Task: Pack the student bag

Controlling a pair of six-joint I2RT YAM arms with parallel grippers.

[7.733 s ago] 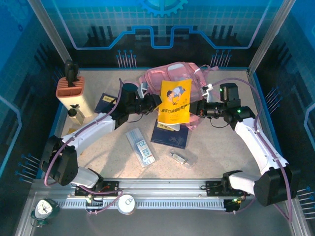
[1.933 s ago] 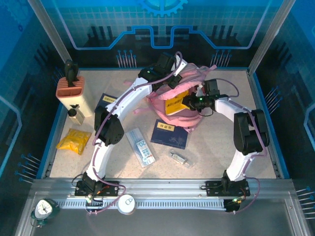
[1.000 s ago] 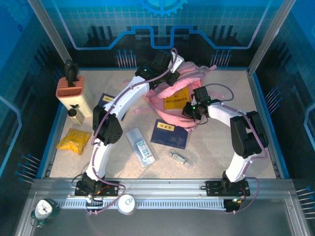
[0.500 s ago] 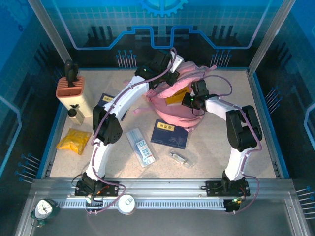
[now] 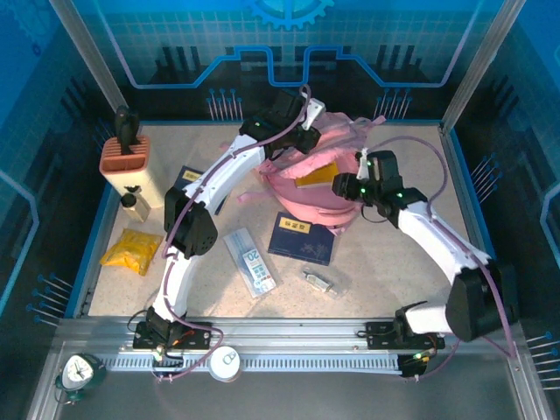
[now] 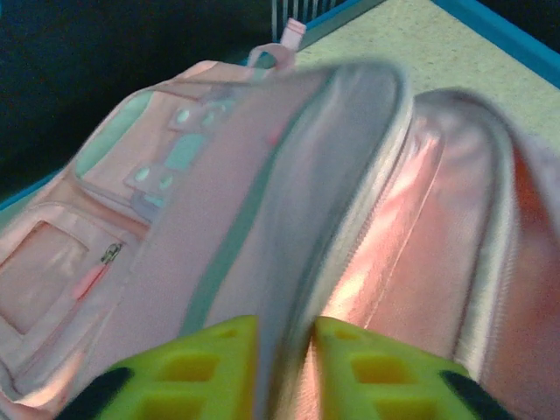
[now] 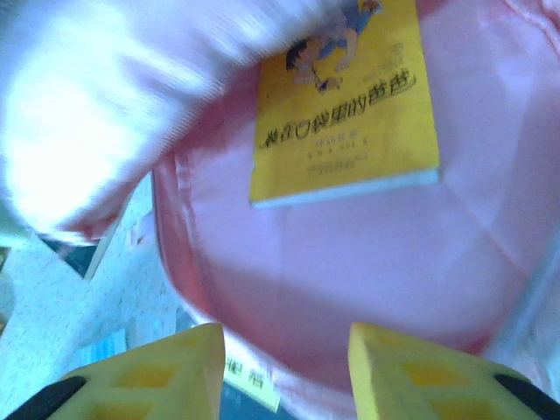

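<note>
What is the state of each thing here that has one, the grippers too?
student bag, main compartment open.
yellow book, lying inside the bag.
left gripper, fingers astride the bag's rim; grip unclear.
right gripper, open, empty, at the bag's mouth.
blue book, closed, flat on the table.

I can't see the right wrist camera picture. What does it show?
A yellow book lies inside the open pink student bag, against its pink lining. At the bottom edge, the right hand has its two yellow fingers apart, with nothing between them.
</note>
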